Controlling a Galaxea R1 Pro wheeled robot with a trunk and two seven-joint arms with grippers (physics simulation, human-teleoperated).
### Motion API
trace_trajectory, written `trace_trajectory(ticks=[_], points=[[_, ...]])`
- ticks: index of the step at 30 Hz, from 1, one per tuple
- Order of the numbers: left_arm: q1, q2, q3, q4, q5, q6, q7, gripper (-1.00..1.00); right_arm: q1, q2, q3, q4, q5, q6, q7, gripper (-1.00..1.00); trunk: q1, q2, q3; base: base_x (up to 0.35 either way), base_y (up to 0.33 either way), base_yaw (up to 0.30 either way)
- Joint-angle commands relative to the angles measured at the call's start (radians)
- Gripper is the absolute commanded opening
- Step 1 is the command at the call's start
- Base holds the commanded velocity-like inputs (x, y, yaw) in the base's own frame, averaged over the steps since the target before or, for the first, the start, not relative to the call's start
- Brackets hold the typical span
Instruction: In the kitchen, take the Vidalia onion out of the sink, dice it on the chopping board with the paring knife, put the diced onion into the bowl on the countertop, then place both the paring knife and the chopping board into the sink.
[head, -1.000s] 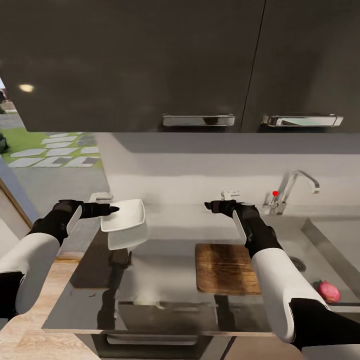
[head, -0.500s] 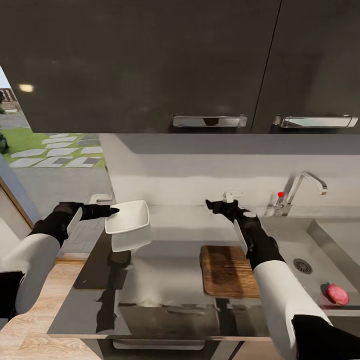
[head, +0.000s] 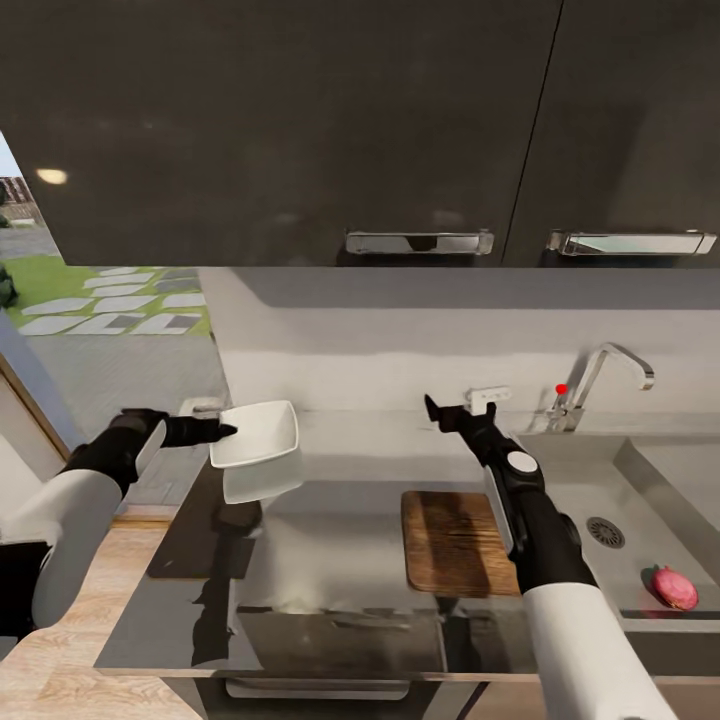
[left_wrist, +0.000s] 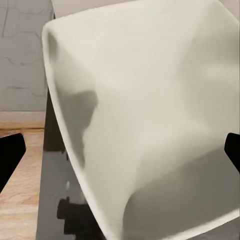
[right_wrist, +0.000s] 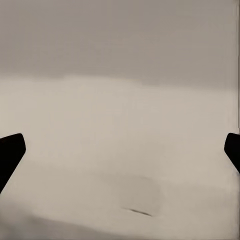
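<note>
Since half a second ago the right tool (head: 436, 412) has lifted beyond the chopping board (head: 455, 540), fingers spread, empty. Left tool (head: 220, 432) spread at the bowl (head: 257, 436) rim, perhaps touching. Onion (head: 673, 588) waits in the sink (head: 640, 470).

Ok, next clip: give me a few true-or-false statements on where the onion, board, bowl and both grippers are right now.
1. The onion lies in the sink. True.
2. The chopping board is in the sink. False: it lies on the countertop.
3. The bowl sits at the left gripper. True.
4. The right gripper holds a knife. False: its fingers are apart and empty.
5. The faucet stands behind the bowl. False: it stands behind the sink.
</note>
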Motion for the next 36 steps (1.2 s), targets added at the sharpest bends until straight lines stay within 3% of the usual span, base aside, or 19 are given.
trace_trajectory(ticks=[1,9,13,22,36], points=[[-0.001,-0.002,0.001,0.008,0.000,0.016,0.007,1.00,0.005,0.001,-0.004,-0.017,0.010,0.010,0.009,1.00,0.001,-0.002,-0.002,0.000,0.000,0.000],[-0.002,-0.014,0.003,0.023,0.000,0.057,0.110,1.00,0.015,0.001,0.011,-0.041,0.011,0.056,0.010,1.00,0.001,-0.002,-0.002,0.000,0.000,0.000],[-0.002,-0.028,0.004,0.024,0.000,0.111,0.154,1.00,0.016,0.001,0.058,-0.043,0.011,0.068,0.010,1.00,0.001,-0.002,-0.002,0.000,0.000,0.000],[-0.002,-0.049,0.005,0.021,0.000,0.138,0.168,1.00,0.016,0.001,0.099,-0.044,0.012,0.072,0.009,1.00,0.001,-0.002,-0.002,0.000,0.000,0.000],[-0.002,-0.035,0.007,0.019,0.000,0.139,0.169,1.00,0.016,0.001,0.102,-0.044,0.011,0.072,0.010,1.00,0.001,-0.002,-0.002,0.000,0.000,0.000]])
